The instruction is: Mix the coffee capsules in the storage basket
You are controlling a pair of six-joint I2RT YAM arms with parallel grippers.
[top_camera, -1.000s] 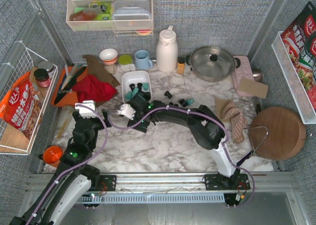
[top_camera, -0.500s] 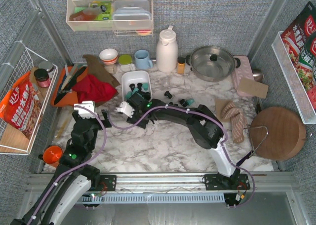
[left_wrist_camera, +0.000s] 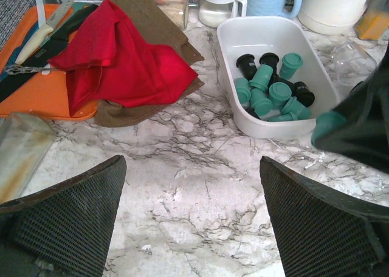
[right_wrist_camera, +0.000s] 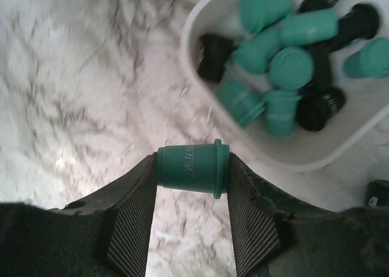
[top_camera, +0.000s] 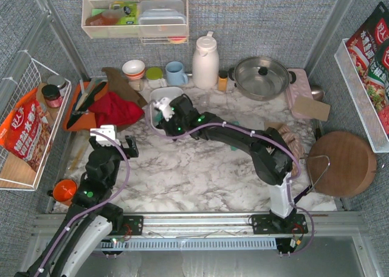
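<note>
The white storage basket (top_camera: pixel 163 92) stands at the back of the marble table, left of centre. In the left wrist view the basket (left_wrist_camera: pixel 267 126) holds several teal and black coffee capsules (left_wrist_camera: pixel 271 86). My right gripper (top_camera: pixel 164 110) is over the basket's near left edge. In the right wrist view the right gripper (right_wrist_camera: pixel 191 167) is shut on a teal capsule (right_wrist_camera: pixel 189 166), held sideways just outside the basket wall (right_wrist_camera: pixel 340 144), with the capsules (right_wrist_camera: pixel 292 65) inside beyond it. My left gripper (left_wrist_camera: pixel 191 167) is open and empty above bare marble, nearer than the basket; it also shows in the top view (top_camera: pixel 115 143).
A red cloth (top_camera: pixel 115 110) and an orange tray (top_camera: pixel 78 116) with a knife lie left of the basket. A blue mug (top_camera: pixel 176 73), white jug (top_camera: pixel 205 61) and pan (top_camera: pixel 261 76) stand behind. A round wooden board (top_camera: pixel 340 164) lies right. One black capsule (right_wrist_camera: pixel 380 192) lies on the marble.
My right gripper has moved back and slightly right from the marble in front of the basket to the basket's near edge, now holding the teal capsule. The left arm has hardly moved.
</note>
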